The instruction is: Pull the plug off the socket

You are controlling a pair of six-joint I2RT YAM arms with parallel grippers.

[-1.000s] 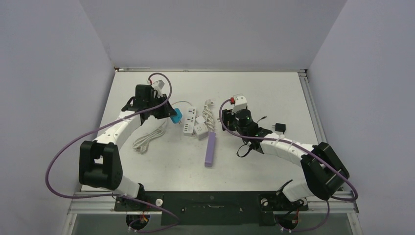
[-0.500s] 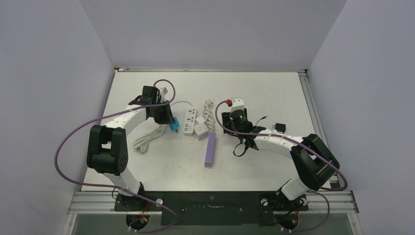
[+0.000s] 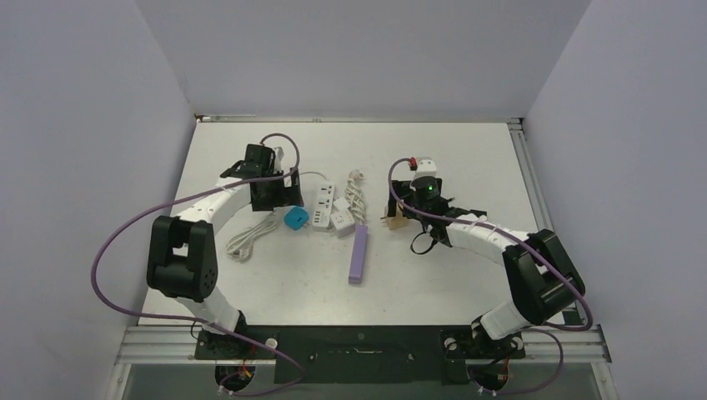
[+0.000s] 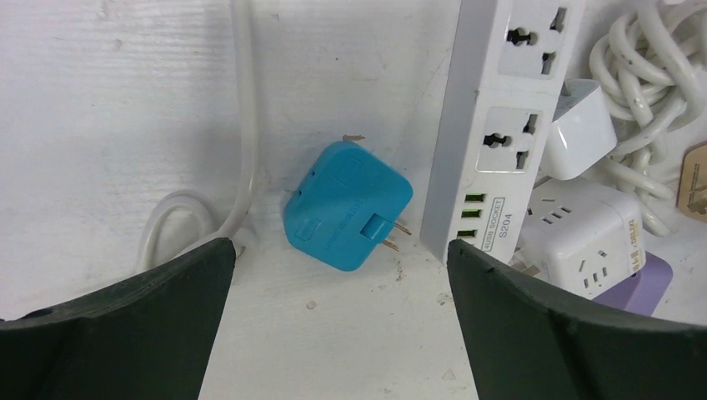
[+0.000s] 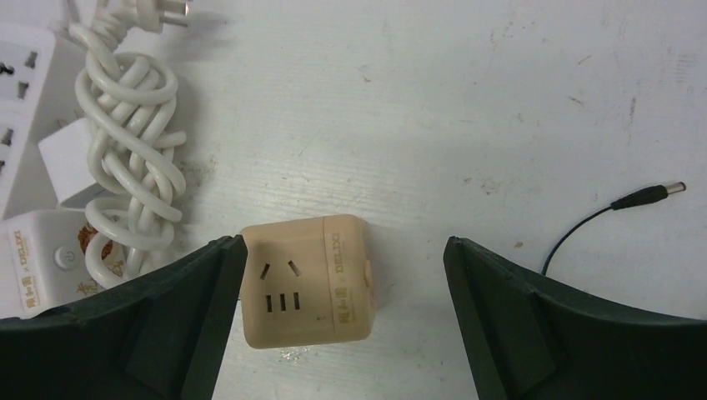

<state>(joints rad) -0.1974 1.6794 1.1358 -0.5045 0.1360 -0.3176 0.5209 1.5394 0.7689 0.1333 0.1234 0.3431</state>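
The blue plug (image 4: 346, 208) lies loose on the table with its bare prongs pointing right, just left of a white power strip (image 4: 500, 125). My left gripper (image 4: 342, 325) hangs open over it, and nothing sits between its fingers. In the top view the plug (image 3: 295, 218) rests just beyond the left gripper (image 3: 283, 198). The beige cube socket (image 5: 307, 279) stands on the table between the open fingers of my right gripper (image 5: 343, 325), close against the left finger. From above, the socket (image 3: 398, 218) is well apart from the plug, at the right gripper (image 3: 403, 210).
A white cube socket (image 4: 584, 237) and a purple strip (image 3: 359, 254) lie beside the power strip (image 3: 323, 204). A knotted white cable (image 5: 133, 142) lies left of the beige socket. A thin black lead with a barrel tip (image 5: 650, 196) lies to its right. A white cord (image 3: 250, 237) loops at the left.
Both grippers have opened. The blue plug has dropped from the left gripper onto the table. The right gripper has let go of the beige socket and shifted slightly right.
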